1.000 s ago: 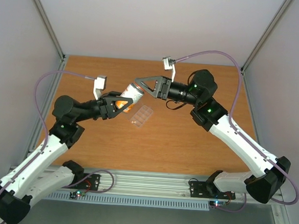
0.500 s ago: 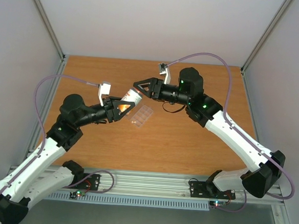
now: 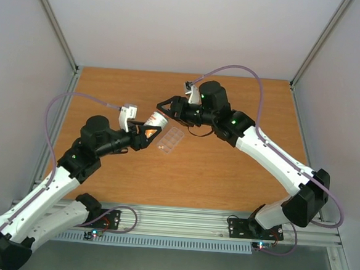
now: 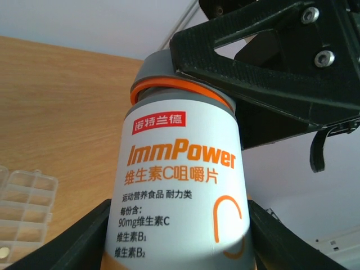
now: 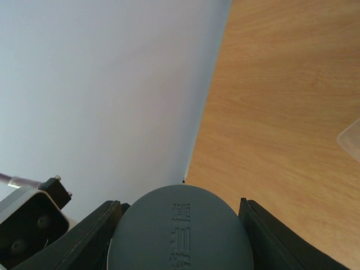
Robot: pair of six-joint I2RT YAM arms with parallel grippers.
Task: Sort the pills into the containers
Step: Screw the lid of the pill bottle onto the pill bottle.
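A white and orange vitamin bottle (image 3: 155, 119) hangs tilted over the table, and my left gripper (image 3: 147, 133) is shut on its body (image 4: 180, 185). Its grey cap (image 4: 162, 68) sits on top above an orange ring. My right gripper (image 3: 165, 105) is shut on that cap (image 5: 180, 233), one finger (image 4: 264, 62) lying along the cap's side. The clear pill box (image 3: 171, 139) with its containers lies flat on the table just right of the bottle. Its cells (image 4: 22, 197) show at the lower left of the left wrist view, with one pale speck (image 4: 4, 254) in a cell. Other pills are not visible.
The orange wooden table (image 3: 227, 169) is bounded by white walls and metal frame posts (image 3: 54, 27). A corner of the pill box (image 5: 351, 138) shows at the right edge of the right wrist view. Purple cables (image 3: 234, 69) loop above both arms.
Both arms have moved down with the bottle between them. The right wrist has turned while gripping the cap, and the bottle sits slightly lower.
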